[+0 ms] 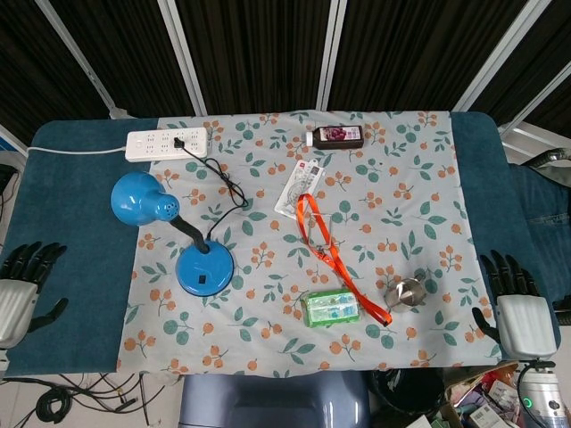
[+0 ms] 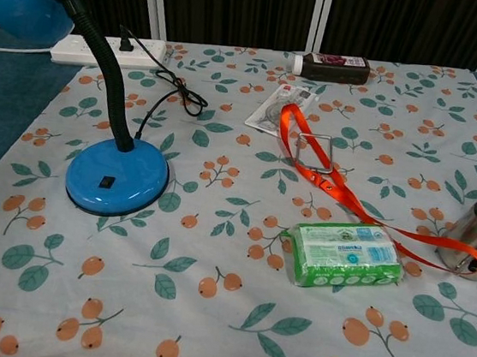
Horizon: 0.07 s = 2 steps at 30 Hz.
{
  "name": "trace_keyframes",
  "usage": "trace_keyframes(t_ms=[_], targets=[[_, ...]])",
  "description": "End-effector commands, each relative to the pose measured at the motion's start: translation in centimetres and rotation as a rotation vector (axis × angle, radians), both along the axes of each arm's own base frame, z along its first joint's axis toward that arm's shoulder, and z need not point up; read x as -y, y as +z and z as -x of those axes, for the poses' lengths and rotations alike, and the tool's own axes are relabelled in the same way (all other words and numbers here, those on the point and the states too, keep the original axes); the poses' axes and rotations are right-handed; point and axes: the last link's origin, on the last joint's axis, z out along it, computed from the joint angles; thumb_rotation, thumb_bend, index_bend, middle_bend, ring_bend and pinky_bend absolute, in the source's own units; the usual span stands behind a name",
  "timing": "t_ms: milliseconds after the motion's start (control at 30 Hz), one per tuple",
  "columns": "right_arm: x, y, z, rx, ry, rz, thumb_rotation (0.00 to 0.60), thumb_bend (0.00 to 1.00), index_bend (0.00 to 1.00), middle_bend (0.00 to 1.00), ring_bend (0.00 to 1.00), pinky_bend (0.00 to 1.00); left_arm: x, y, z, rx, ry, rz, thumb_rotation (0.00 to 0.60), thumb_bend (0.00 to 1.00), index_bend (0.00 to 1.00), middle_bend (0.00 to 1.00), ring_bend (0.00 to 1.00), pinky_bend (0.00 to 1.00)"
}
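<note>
Desk lamp: upright, shade facing upper-left.

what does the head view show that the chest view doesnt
Only the head view shows the two robot hands: the left robot hand and the right robot hand, both open and off the floral cloth. Both views show the table's blue edges on both sides. Only the chest view shows the switch on the lamp base close up. Both show the blue lamp, power strip, orange strap, green packet, metal cup and dark bottle.
</note>
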Motion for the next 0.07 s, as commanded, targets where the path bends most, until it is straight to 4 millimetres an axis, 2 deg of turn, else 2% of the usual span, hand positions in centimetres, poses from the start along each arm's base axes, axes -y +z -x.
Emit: trace_keyframes(t_ms=[33,67], targets=[[0.01,0.02,0.0,0.0,0.0,0.001,0.6,0.2,0.01,0.02,0.03,0.14,0.1,0.1,0.89,0.007,0.035,-0.006,0.6,0.26,0.1,0.11,0.05,0.05],[0.01,0.03,0.02,0.0,0.0,0.001,0.6,0.2,0.01,0.02,0.03,0.14,0.03,0.1,0.94,0.007,0.034,-0.006,0.6,0.26,0.1,0.11,0.05,0.05]])
